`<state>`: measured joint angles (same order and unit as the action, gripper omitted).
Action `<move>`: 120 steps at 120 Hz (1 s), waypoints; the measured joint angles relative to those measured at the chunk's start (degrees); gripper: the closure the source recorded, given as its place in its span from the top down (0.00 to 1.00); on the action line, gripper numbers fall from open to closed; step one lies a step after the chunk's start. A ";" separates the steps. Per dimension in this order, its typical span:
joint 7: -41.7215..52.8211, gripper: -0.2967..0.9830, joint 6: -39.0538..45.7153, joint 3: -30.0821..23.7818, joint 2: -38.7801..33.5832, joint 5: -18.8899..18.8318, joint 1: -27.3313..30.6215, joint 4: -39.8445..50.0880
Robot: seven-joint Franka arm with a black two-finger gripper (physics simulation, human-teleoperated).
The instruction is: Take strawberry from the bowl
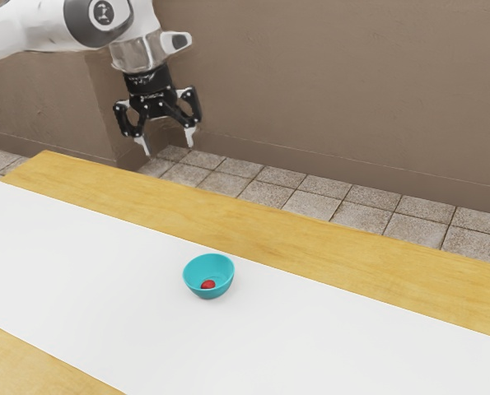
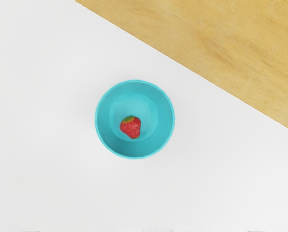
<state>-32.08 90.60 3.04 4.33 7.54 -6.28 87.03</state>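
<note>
- The jaws of the gripper stand apart, tips pointing down, in the air and well apart from the bowl.
- The arm comes in from the exterior view's upper left, where the picture's edges cut it off.
- The strawberry lies inside the bowl, on its floor and off-centre, green cap toward the middle and tip toward the wall.
- The strawberry's underside is hidden; in the exterior view the bowl's near wall hides its lower part, and the cap is too small to make out.
- The bowl is upright on the white mat, near the mat's far long edge.
- The mat runs out of both views; bare wood of the table borders it.
- Dark slivers at the wrist view's lower edge are cut off; I cannot tell what they are.
- Beyond the table are floor tiles and a brown wall.
</note>
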 joint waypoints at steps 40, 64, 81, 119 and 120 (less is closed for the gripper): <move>10.36 0.74 -4.19 -0.93 17.31 -1.90 0.16 -2.85; 12.79 0.67 0.27 -1.30 20.09 -2.36 0.13 4.11; 12.09 0.55 2.92 -3.39 21.76 -2.35 0.09 3.80; 9.64 0.45 6.47 -4.29 25.33 -1.09 0.05 4.01; 9.59 0.45 6.53 -4.28 25.40 -1.08 0.05 4.00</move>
<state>-22.49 97.13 -1.24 29.73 6.45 -6.23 91.03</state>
